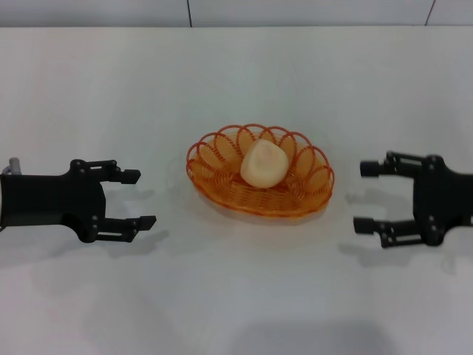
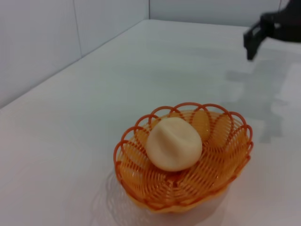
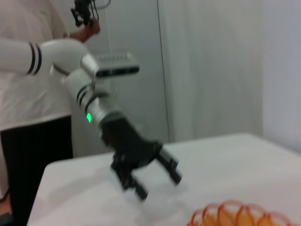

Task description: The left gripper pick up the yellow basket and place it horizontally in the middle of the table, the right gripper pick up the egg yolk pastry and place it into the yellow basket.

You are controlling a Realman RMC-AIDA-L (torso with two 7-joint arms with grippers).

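The yellow basket (image 1: 260, 171), an oval orange woven basket, lies lengthwise across the middle of the white table (image 1: 236, 81). The egg yolk pastry (image 1: 263, 163), a pale cream bun, sits inside it. Both also show in the left wrist view, basket (image 2: 183, 186) and pastry (image 2: 174, 143). My left gripper (image 1: 138, 198) is open and empty, left of the basket and apart from it. My right gripper (image 1: 367, 197) is open and empty, right of the basket and apart from it. The right wrist view shows the left gripper (image 3: 157, 181) open, and the basket's rim (image 3: 240, 215).
A wall with panel seams runs behind the table's far edge (image 1: 236, 13). A person in a white top (image 3: 28, 61) stands beyond the table's left side in the right wrist view.
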